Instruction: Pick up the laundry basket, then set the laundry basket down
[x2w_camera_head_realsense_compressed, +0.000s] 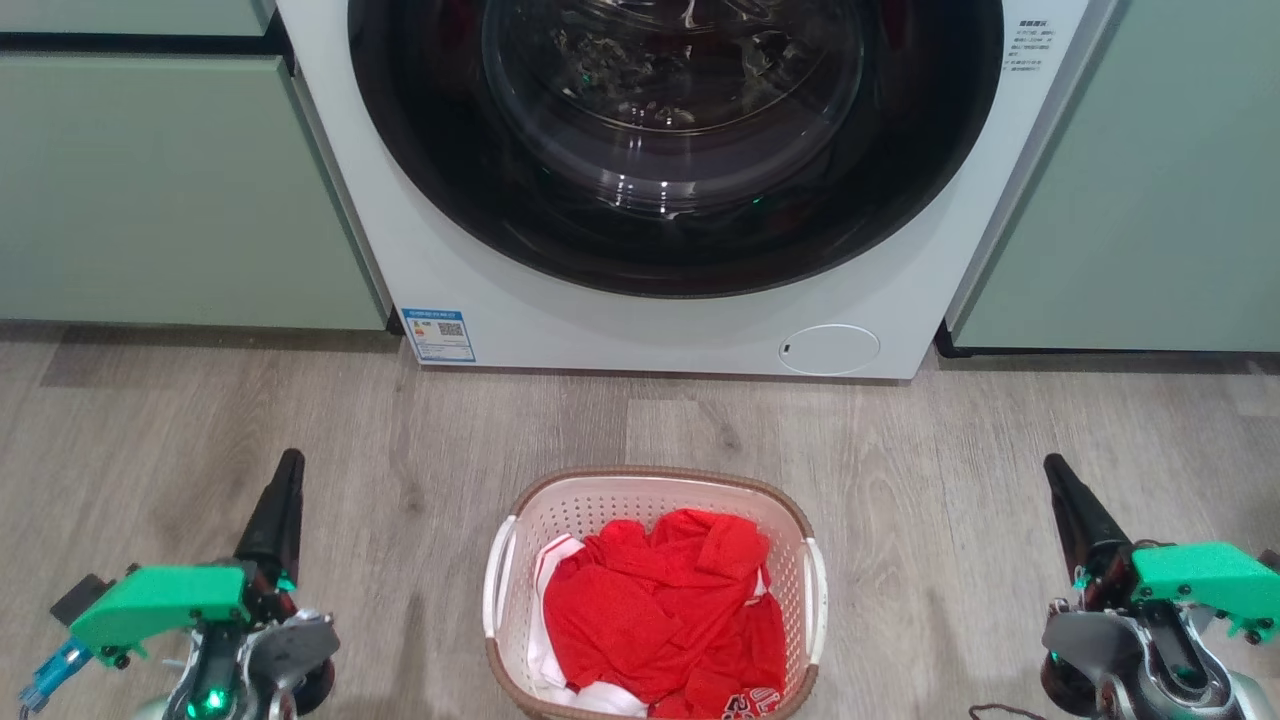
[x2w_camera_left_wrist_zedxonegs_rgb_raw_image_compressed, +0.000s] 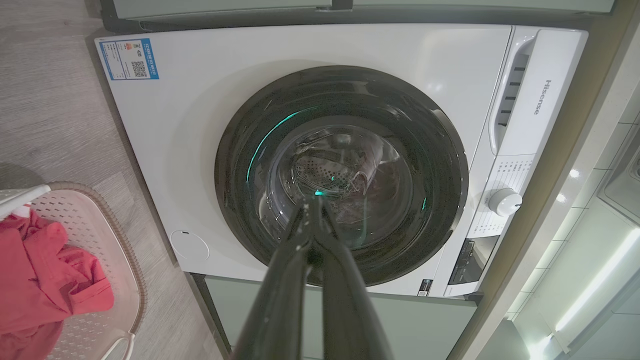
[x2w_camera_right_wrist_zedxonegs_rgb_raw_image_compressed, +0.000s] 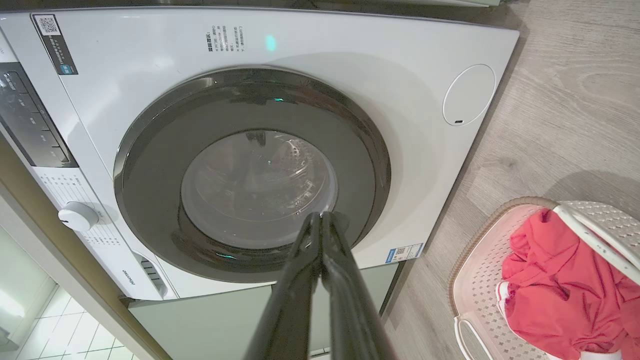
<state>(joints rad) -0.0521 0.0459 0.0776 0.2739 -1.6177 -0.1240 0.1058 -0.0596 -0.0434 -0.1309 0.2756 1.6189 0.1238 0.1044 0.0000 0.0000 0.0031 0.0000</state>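
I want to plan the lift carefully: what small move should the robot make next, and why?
Probably open both grippers. The left gripper and right gripper are shut and stand well apart from the laundry basket, which rests on the floor between them; shut, they cannot take its white side handles.

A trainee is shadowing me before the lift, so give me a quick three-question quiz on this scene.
1. True or false: the laundry basket stands on the floor, apart from both the left gripper and the right gripper.
2. What lies in the basket? A) red clothing B) blue towels C) nothing
3. Fill in: both grippers' jaws are ___.
Key: 1 true; 2 A; 3 shut.
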